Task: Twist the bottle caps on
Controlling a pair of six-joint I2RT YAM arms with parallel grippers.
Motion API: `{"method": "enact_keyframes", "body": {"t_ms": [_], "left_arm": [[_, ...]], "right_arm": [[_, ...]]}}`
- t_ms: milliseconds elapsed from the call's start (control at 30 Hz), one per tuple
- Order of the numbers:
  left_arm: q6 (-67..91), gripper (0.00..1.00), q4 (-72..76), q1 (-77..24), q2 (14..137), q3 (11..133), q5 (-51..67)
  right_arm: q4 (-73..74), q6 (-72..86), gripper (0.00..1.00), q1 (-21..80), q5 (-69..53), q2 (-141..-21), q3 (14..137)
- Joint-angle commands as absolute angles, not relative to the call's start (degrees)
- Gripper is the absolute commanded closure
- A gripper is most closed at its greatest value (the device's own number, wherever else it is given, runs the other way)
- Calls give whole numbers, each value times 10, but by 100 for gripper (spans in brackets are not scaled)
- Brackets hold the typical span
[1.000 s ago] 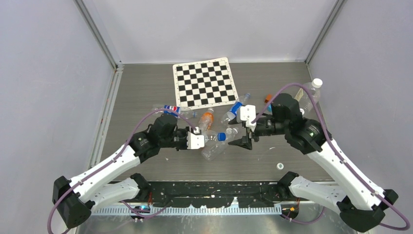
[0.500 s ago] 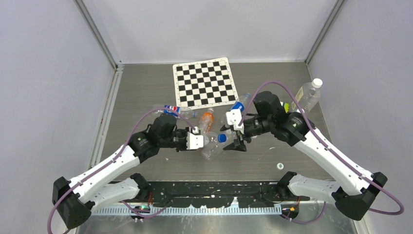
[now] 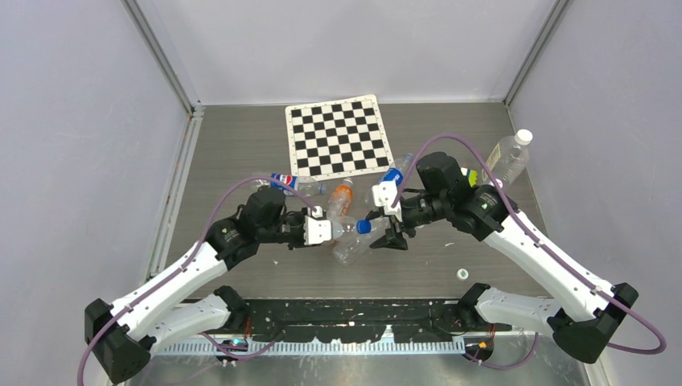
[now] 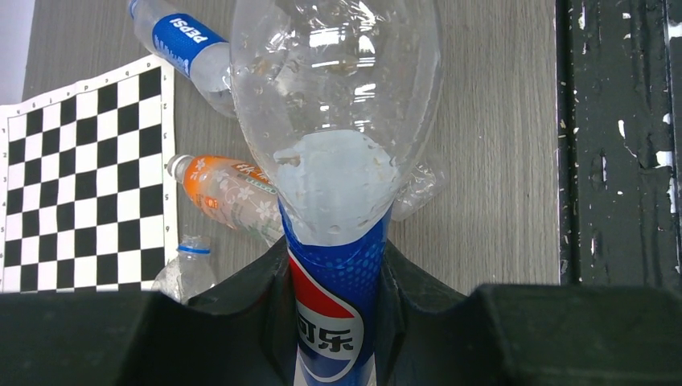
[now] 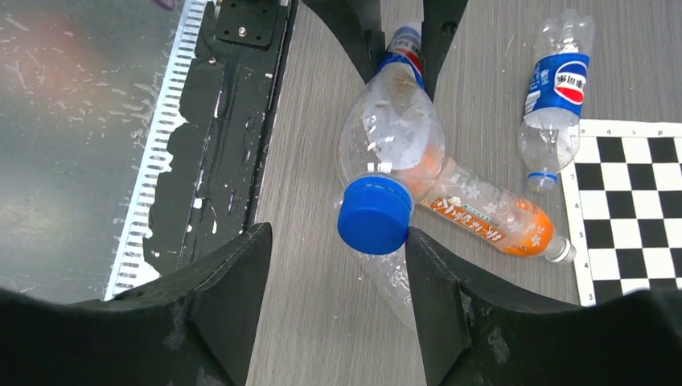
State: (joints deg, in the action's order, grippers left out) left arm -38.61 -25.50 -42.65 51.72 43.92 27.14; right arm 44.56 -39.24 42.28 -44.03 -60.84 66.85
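place: robotics lab cell | evidence: checkerboard sheet (image 3: 338, 137), plain grey walls (image 3: 72, 121)

Grey wood-grain table (image 3: 241, 145). I see a checkerboard mat (image 3: 336, 137) flat at 12 o'clock. Pepsi-labelled bottle (image 3: 285, 182) on its side near the mat's 7 o'clock corner. Orange-labelled bottle (image 3: 341, 197) lying about centre, crumpled clear bottle (image 3: 347, 251) just at its 6 o'clock. White-capped clear bottle (image 3: 508, 157) at 2 o'clock. Loose white cap (image 3: 462, 274) at 5 o'clock.

Right end effector (image 5: 338, 235) spread wide — a blue cap (image 5: 375, 215) on a clear bottle (image 5: 392, 133) sits between its fingers.
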Motion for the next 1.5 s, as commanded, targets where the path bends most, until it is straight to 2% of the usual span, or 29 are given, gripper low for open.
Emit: {"method": "enact_keyframes", "body": {"t_ms": [0, 300, 433, 567, 933, 1167, 1467], "left_arm": [[-361, 69, -218, -414, 500, 454, 275], [-345, 69, -187, -405, 487, 443, 227], [-349, 69, -190, -405, 488, 443, 243], [-357, 69, -204, -405, 492, 446, 267], [-362, 68, -220, -405, 501, 453, 303], [-361, 69, -223, -405, 500, 455, 298], [-358, 68, -223, -404, 498, 455, 281]], "right_arm": [[422, -343, 34, 426, -472, -594, 650], [359, -230, 35, 428, -492, -551, 585], [384, -255, 31, 428, -421, -523, 599], [341, -281, 27, 428, -359, -505, 613], [302, -343, 24, 428, -422, -588, 685], [324, -343, 27, 428, -468, -619, 699], [349, -328, 34, 428, -452, -593, 669]]}}
